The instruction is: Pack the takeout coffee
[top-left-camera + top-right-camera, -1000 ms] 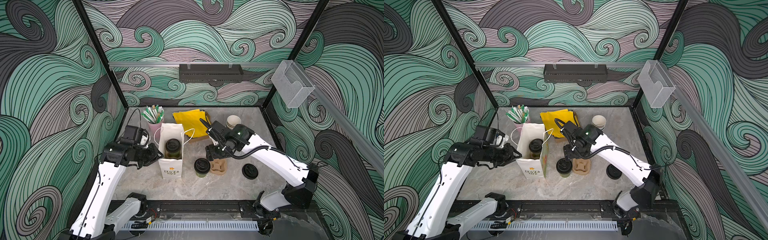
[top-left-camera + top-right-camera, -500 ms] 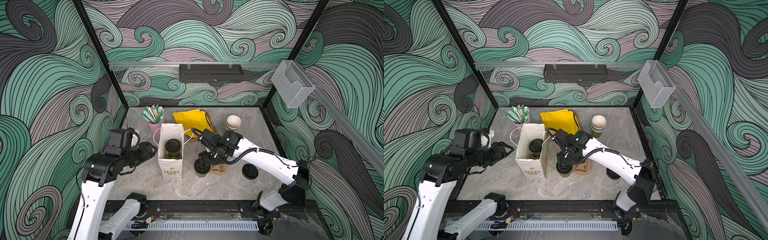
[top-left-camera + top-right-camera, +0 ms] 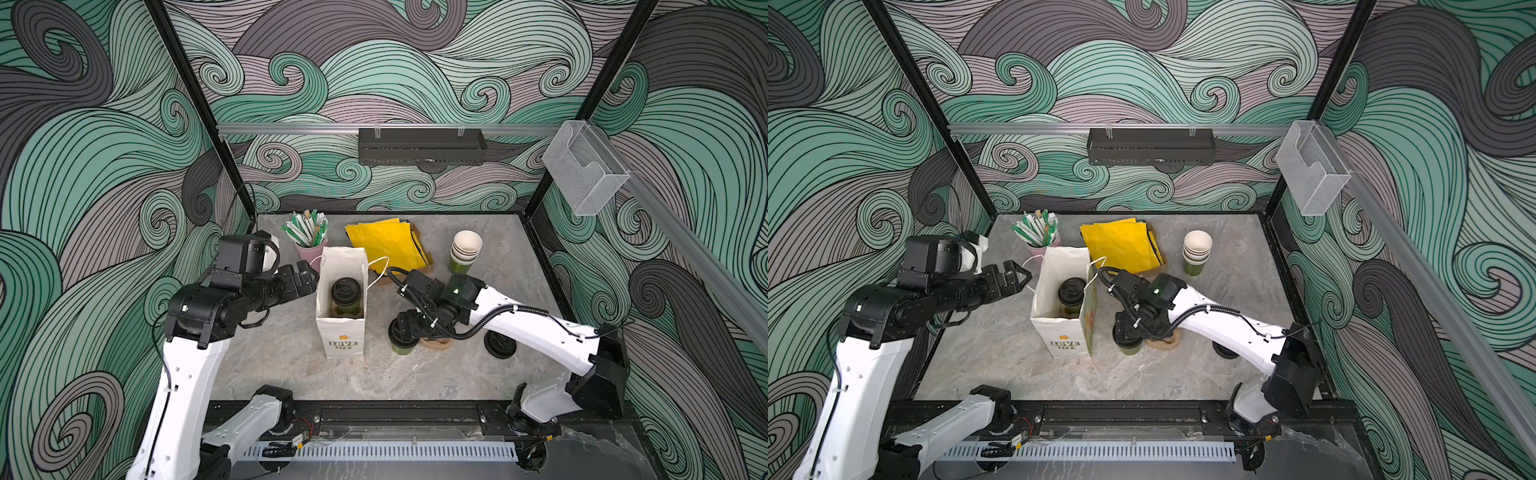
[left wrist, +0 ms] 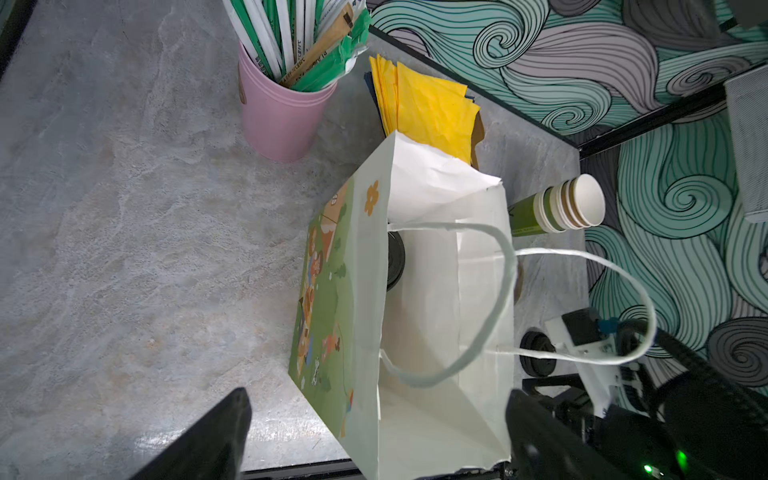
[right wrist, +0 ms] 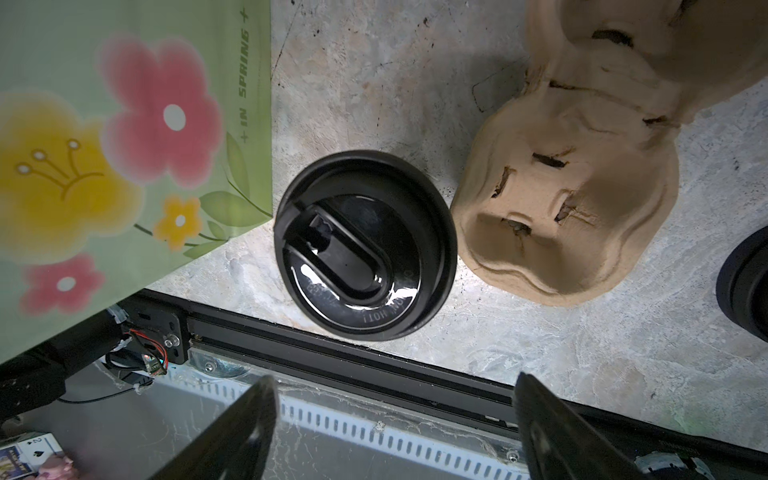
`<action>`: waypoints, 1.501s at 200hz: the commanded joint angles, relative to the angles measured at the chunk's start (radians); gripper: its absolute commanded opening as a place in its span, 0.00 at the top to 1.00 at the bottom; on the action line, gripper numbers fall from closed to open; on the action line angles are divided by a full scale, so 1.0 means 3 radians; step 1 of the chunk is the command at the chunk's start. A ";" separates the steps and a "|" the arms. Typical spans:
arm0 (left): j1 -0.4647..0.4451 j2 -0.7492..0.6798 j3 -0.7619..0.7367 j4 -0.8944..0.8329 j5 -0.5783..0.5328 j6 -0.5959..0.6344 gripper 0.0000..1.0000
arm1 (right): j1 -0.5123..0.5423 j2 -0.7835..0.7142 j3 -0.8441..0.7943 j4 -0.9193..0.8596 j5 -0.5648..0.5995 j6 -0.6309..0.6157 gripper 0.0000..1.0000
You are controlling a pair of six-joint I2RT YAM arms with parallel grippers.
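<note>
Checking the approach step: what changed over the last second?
Right pincer came down toward the bag, over the cup beside it, open, not gripping. Left pincer opened beside the bag, elbow swinging outward. Bag, cup inside, carrier, loose lid, stack unmoved.

— How much of the takeout coffee (image 3: 402, 349) shows in a top view?
— Its green lower wall and the left part of its black lid. The right gripper (image 3: 406, 331) covers the rest of the lid, and the arm hides most of the cardboard carrier (image 3: 437, 344) just right of it.
— And the second capped cup (image 3: 345, 291)?
— The paper bag (image 3: 341, 332) hides most of its body. The left wrist view shows only a sliver.
— The loose lid (image 5: 748, 286)?
— Cut off by the right wrist picture's edge.
</note>
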 commanded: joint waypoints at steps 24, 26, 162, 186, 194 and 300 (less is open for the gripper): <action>-0.0006 0.0297 0.0100 0.0298 0.0137 0.0295 0.04 | 0.0016 -0.0295 0.0059 0.0020 0.0199 0.0226 0.11; -0.0012 0.0304 0.0104 0.0312 0.0143 0.0292 0.05 | 0.0014 -0.0307 0.0078 0.0012 0.0204 0.0230 0.11; -0.0003 0.0287 -0.0014 0.0774 -0.0098 -0.0010 0.35 | 0.0238 0.0512 0.1577 0.0402 0.0097 -0.0231 0.36; -0.0003 0.0260 -0.0004 0.0722 -0.0100 0.0051 0.47 | 0.0252 0.0682 0.1695 0.0358 0.0215 -0.0219 0.46; 0.0001 0.0257 0.0003 0.0690 -0.0097 0.0082 0.51 | 0.0250 0.0732 0.1751 0.0339 0.0252 -0.0205 0.50; -0.0003 -0.0072 -0.0217 0.0709 -0.0261 -0.0205 1.00 | 0.0117 0.1044 0.2128 0.0084 0.0208 -0.0428 0.98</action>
